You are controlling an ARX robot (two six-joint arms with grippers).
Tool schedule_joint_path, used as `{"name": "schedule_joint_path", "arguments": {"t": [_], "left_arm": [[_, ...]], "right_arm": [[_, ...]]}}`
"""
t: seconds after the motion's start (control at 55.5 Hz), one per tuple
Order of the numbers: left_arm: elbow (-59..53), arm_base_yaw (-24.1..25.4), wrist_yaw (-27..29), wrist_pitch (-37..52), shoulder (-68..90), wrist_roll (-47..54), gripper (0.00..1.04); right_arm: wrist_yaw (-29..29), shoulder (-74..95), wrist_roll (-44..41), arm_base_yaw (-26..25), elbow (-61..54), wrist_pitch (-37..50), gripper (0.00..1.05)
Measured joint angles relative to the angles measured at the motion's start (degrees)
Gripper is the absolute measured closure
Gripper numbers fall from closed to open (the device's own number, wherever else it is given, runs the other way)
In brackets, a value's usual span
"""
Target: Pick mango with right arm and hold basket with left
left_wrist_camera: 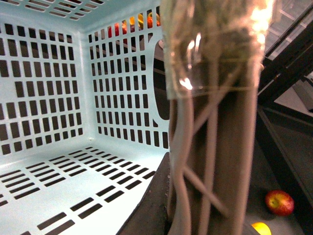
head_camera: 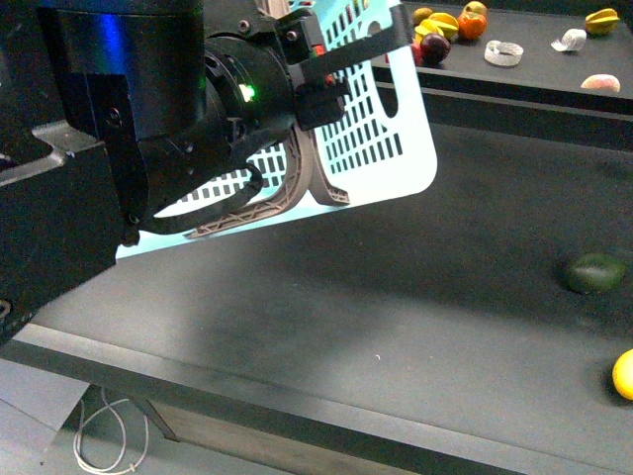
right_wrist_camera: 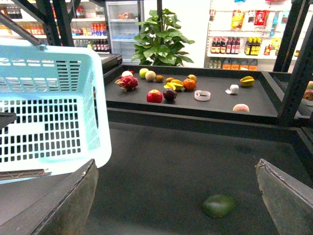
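One mango [head_camera: 624, 374] shows, and only partly: a bright yellow curve cut off by the right edge of the front view, lying near the front rim of the dark table [head_camera: 346, 297]. One dark green fruit [head_camera: 596, 273] lies just behind it, apart from it; the right wrist view shows this fruit but not the mango.

One turquoise basket [head_camera: 381, 109] is held up, tilted, at the upper left. Its lower left part is hidden behind the bulky left arm [head_camera: 168, 129]. Two grey-brown handles [head_camera: 297, 193] curve below the wrist. The left gripper [head_camera: 331, 84] holds the basket by a handle. The left wrist view is half filled by a blurred handle close to the lens, with the basket's slotted inside behind it.

The right gripper [right_wrist_camera: 176, 164] is spread wide, grasping nothing, above the table. A broad stretch of table separates the basket from the two fruits.

A raised rear shelf [right_wrist_camera: 195, 117] carries a dozen or so small fruits and oddments, too small to name surely.
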State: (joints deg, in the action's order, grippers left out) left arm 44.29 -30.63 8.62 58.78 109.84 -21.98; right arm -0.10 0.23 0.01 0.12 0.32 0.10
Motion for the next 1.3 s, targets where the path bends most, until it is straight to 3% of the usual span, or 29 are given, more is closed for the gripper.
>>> {"name": "schedule_joint_path", "arguments": {"t": [0.396,1.297], "left_arm": [[2.36,-5.05,-1.14,0.92,0.33,6.25,1.0],[3.19,-4.26,-1.81,2.56,2.25,6.08,1.0]], "right_arm": [[0.0,0.0,0.0,0.0,0.0,0.0,0.08],[0.0,0.0,0.0,0.0,0.0,0.0,0.08]]}}
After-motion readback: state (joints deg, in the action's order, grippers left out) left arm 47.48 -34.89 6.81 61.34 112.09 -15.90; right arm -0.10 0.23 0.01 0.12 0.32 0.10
